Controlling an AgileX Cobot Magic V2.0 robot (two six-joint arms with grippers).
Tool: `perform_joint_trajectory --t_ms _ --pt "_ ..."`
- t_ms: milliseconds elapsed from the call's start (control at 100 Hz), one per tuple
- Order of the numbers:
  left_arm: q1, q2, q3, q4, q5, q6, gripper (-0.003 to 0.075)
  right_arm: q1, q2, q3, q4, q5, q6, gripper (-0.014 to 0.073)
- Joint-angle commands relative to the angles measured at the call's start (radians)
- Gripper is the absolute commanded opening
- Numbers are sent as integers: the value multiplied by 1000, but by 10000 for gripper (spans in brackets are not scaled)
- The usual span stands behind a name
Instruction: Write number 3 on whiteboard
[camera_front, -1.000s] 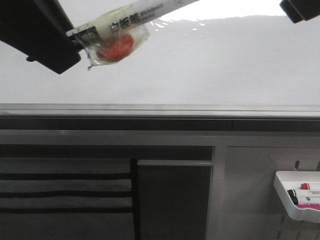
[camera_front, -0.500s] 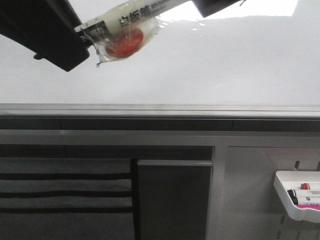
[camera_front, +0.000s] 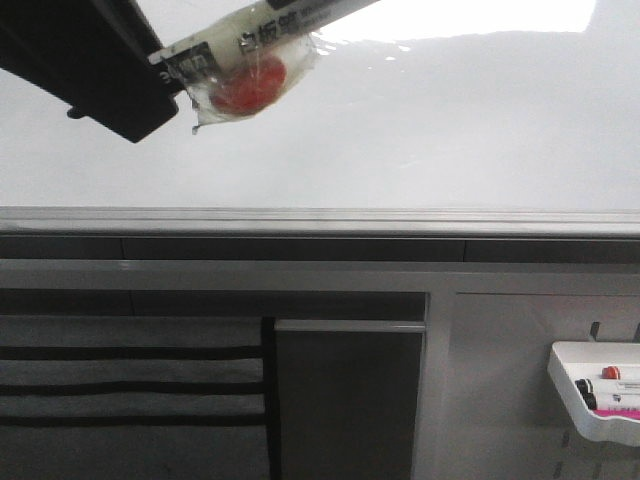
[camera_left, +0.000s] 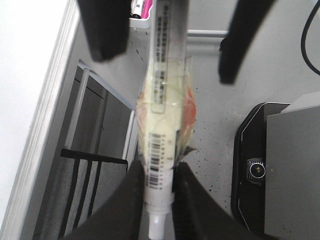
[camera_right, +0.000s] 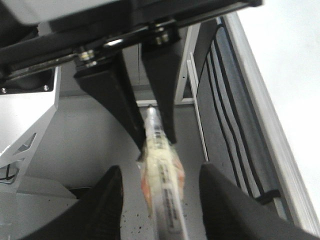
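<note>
So the whiteboard (camera_front: 400, 130) filled the whole upper part of the front view, glossy and white with a bright glare patch along its top edge; its grey rail (camera_front: 320, 218) ran straight across below the white surface. I couldn't spot any number 3 on the board, the surface looked bare in what was visible.

The left gripper (camera_left: 159, 192) was up against the board's upper left corner in the front view, and its two dark fingers (camera_left: 131, 200) were squeezed onto a marker (camera_front: 255, 40) near its writing tip; the marker was still wrapped in a clear plastic sleeve with a barcode label, black printed characters and a red-orange blob showing through. In the front view the marker slanted up and to the right from the gripper, across the top of the board and out of frame.

The right gripper (camera_right: 155, 200) just showed at the top of the front view; from its wrist camera its two fingers (camera_right: 102, 205) were spread apart, one on each side of the wrapped marker, and I couldn't tell whether either was touching it. The left wrist view showed the same two dark fingers standing apart around the marker's far end.

Below the board's rail, off to the lower right, a small white tray (camera_front: 585, 395) hung on a panel with a couple of markers lying in it; under the rail on the left was a grey panel with dark horizontal stripes (camera_front: 130, 385).
</note>
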Motion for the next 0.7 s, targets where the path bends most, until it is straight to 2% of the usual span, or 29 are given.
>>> perform_joint_trajectory --t_ms 0,150,690 --pt "-7 -17 -37 -27 -49 0 -20 -18 -16 -44 15 13 27 314" --pt "-7 -17 -37 -27 -51 0 -20 -18 0 -44 15 48 30 314" --pt "-7 -17 -37 -27 -59 0 -20 -18 44 -44 53 32 25 314"
